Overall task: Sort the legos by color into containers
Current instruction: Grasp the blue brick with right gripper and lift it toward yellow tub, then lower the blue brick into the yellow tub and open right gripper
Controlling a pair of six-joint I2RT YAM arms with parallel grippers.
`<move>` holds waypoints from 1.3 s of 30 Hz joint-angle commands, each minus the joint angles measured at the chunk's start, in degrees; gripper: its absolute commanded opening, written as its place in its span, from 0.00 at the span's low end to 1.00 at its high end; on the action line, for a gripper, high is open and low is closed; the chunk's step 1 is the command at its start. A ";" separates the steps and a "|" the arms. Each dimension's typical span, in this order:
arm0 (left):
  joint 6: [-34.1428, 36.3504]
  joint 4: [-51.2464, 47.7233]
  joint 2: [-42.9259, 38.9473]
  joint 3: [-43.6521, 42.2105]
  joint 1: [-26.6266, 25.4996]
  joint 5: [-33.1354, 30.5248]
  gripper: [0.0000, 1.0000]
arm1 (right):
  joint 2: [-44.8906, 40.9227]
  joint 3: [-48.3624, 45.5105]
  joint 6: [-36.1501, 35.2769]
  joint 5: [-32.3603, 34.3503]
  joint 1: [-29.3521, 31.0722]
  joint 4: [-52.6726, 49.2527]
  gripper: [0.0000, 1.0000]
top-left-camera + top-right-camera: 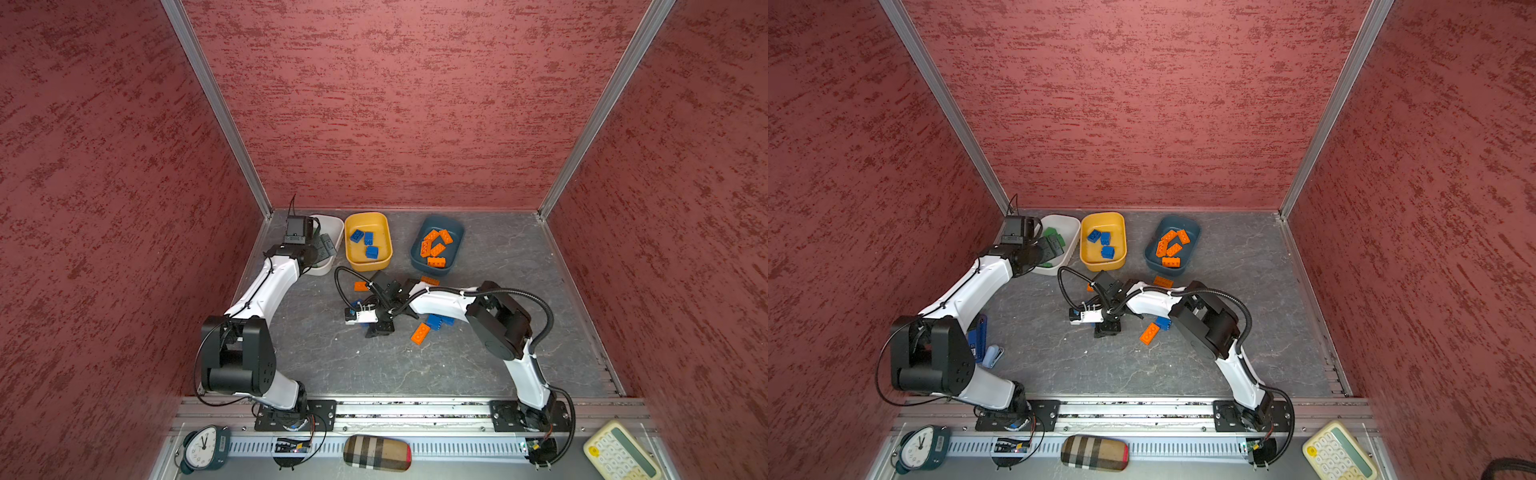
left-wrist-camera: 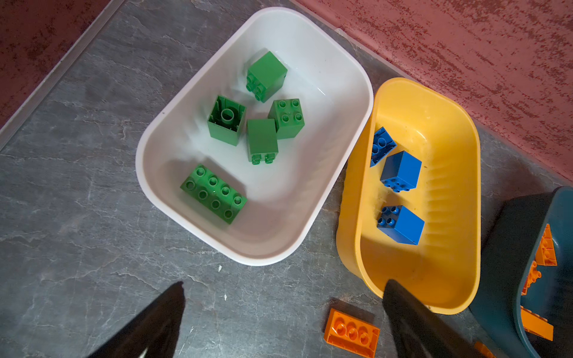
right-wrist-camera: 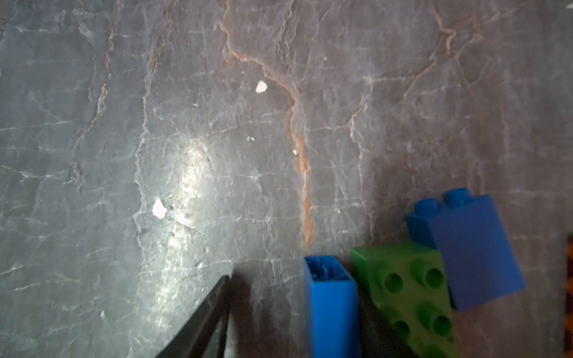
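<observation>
Three containers stand at the back: a white tub [image 1: 334,227] [image 2: 140,155] holding several green legos [image 2: 214,193], a yellow tub [image 1: 368,266] [image 2: 452,217] with three blue legos [image 2: 401,170], and a teal tub [image 1: 455,232] holding several orange legos [image 1: 436,249]. My left gripper [image 2: 285,297] [image 1: 324,245] hangs open and empty over the white tub's near end. My right gripper [image 3: 294,294] [image 1: 380,328] is low over the floor, open. A blue lego [image 3: 331,307] rests against one finger, with a gap to the other. A green lego [image 3: 412,288] and another blue one [image 3: 471,248] lie just beside it.
Loose legos on the floor: an orange one [image 1: 420,333], blue ones [image 1: 436,321], an orange one [image 1: 360,286] [image 2: 352,333] and another orange one [image 1: 430,280]. A blue stapler-like object [image 1: 978,336] lies at the left. A clock [image 1: 203,449], plaid case [image 1: 377,453] and calculator [image 1: 621,453] lie along the front.
</observation>
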 commanded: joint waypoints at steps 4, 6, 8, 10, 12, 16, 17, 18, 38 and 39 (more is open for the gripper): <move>-0.09 0.00 -0.14 0.30 0.33 0.06 1.00 | -0.55 -0.97 -2.40 0.20 0.05 -0.63 0.32; -0.19 -0.14 -0.06 0.29 0.34 0.23 1.00 | -1.39 -1.68 -1.07 0.34 0.06 1.18 0.23; -0.18 -0.08 -0.17 0.30 0.30 0.58 1.00 | -2.74 -2.46 0.53 0.48 -0.11 3.26 0.14; -0.17 -0.02 -0.17 0.24 0.24 0.60 1.00 | -4.92 -3.73 2.53 -0.80 -0.55 5.76 0.11; -0.08 0.00 -0.29 0.21 0.04 0.34 1.00 | -7.96 -6.16 4.92 -2.17 -1.34 9.27 0.10; 0.21 0.52 -1.08 -0.35 -0.95 -0.01 1.00 | -15.64 -13.17 15.93 -5.05 -5.27 22.96 0.06; 0.41 0.76 -1.28 -0.55 -1.37 -0.19 1.00 | -17.15 -14.95 19.79 -5.13 -6.67 27.46 0.06; 0.56 0.83 -1.55 -0.73 -1.80 -0.57 1.00 | -17.97 -15.90 23.01 -5.17 -7.98 30.81 0.05; -17.68 -7.69 -15.23 -14.78 -14.01 -0.35 1.00 | 13.36 25.33 47.85 15.11 -16.56 22.41 0.15; -19.01 -8.58 -16.02 -15.67 -15.66 -0.52 0.99 | 14.84 28.04 47.84 16.39 -16.58 20.79 0.18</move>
